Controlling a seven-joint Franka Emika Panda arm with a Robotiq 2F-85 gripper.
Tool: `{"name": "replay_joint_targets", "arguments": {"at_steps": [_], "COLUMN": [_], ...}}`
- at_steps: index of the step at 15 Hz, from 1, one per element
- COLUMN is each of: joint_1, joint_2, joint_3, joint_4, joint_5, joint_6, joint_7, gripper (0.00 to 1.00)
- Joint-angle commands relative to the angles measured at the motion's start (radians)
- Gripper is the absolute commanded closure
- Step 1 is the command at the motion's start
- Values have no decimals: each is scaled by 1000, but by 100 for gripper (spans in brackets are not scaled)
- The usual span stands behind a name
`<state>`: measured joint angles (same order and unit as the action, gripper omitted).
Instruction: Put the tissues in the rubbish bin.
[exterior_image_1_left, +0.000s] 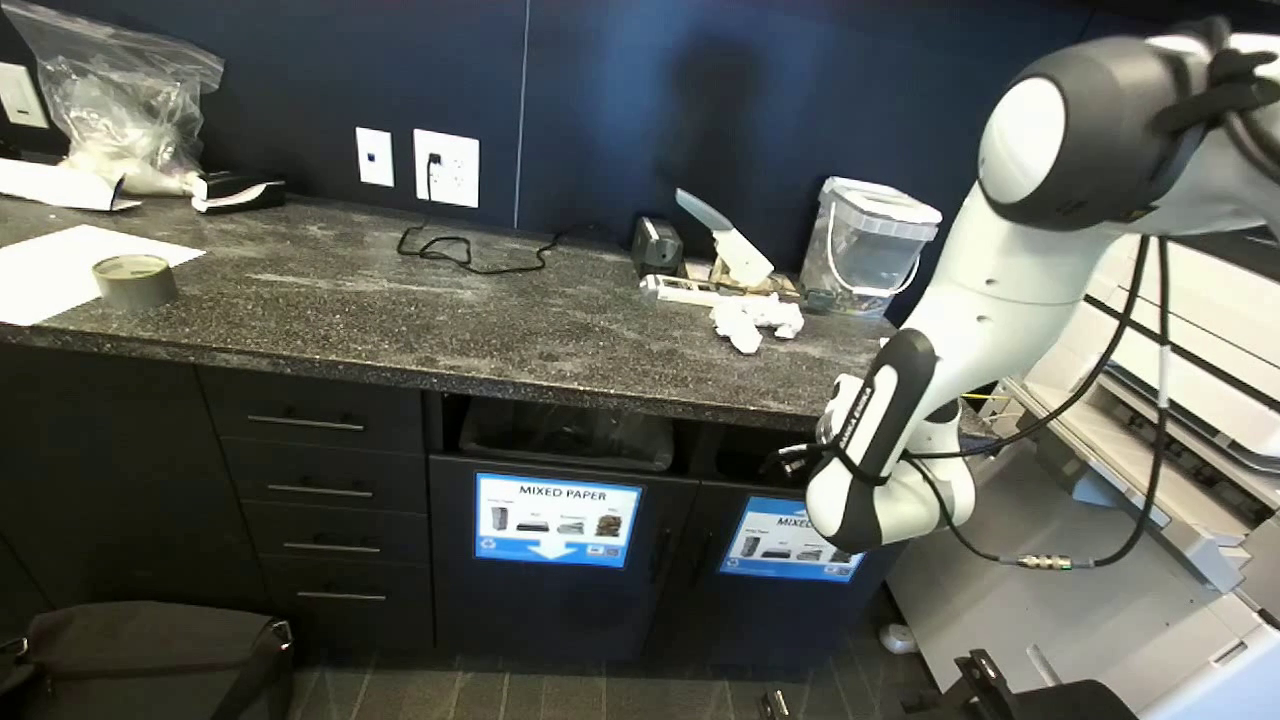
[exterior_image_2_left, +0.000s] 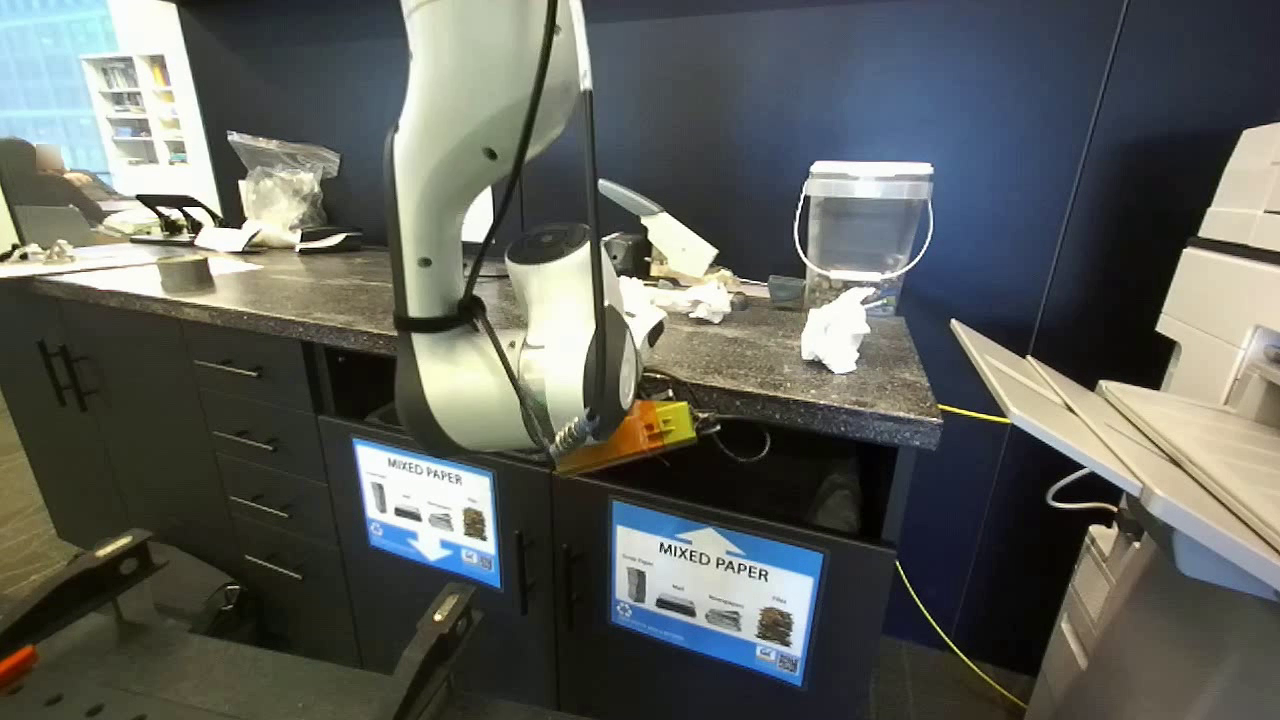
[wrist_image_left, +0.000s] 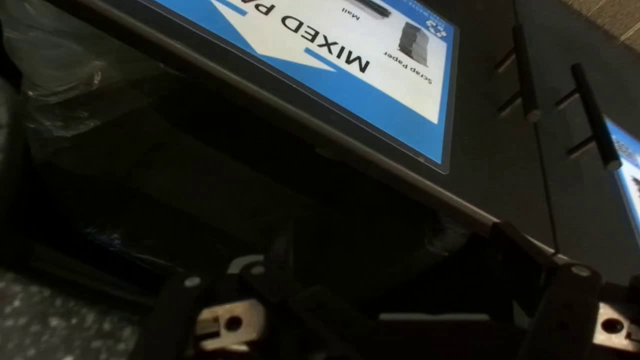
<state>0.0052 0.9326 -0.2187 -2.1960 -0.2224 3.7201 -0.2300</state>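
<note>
Crumpled white tissues (exterior_image_1_left: 755, 322) lie on the counter beside a stapler; in an exterior view a separate tissue (exterior_image_2_left: 837, 330) rests near the counter's right end. Below is the rubbish bin (exterior_image_2_left: 857, 600), a dark cabinet compartment with a slot above its blue-and-white label (exterior_image_2_left: 715, 590). In the wrist view my gripper (wrist_image_left: 395, 245) stands open at the slot, just inside the edge of the bin's front panel. Its fingers are wide apart and nothing shows between them, though the area is very dark. Both exterior views largely hide the gripper behind the arm.
The counter's edge (exterior_image_2_left: 800, 400) overhangs the slot. A translucent bucket (exterior_image_2_left: 868, 235) and a long-arm stapler (exterior_image_2_left: 675, 235) stand at the back. A tape roll (exterior_image_1_left: 135, 283) and plastic bag (exterior_image_1_left: 125, 120) are farther along. A printer (exterior_image_1_left: 1190, 350) stands beside the cabinet.
</note>
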Motion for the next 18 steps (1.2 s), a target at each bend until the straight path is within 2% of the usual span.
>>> {"name": "replay_joint_targets", "arguments": {"at_steps": [1, 6, 9, 12, 18], "joint_1": [-4, -50, -106, -163, -229], "joint_2": [-249, -471, -526, -507, -327], "joint_3": [3, 71, 158, 243, 352], "joint_4": [-146, -122, -42, 79, 368], "joint_5": [-59, -82, -42, 34, 154], "joint_6": [-204, -557, -694, -756, -804], "joint_7": [-55, -60, -62, -78, -125], "gripper": [0, 0, 0, 0, 0]}}
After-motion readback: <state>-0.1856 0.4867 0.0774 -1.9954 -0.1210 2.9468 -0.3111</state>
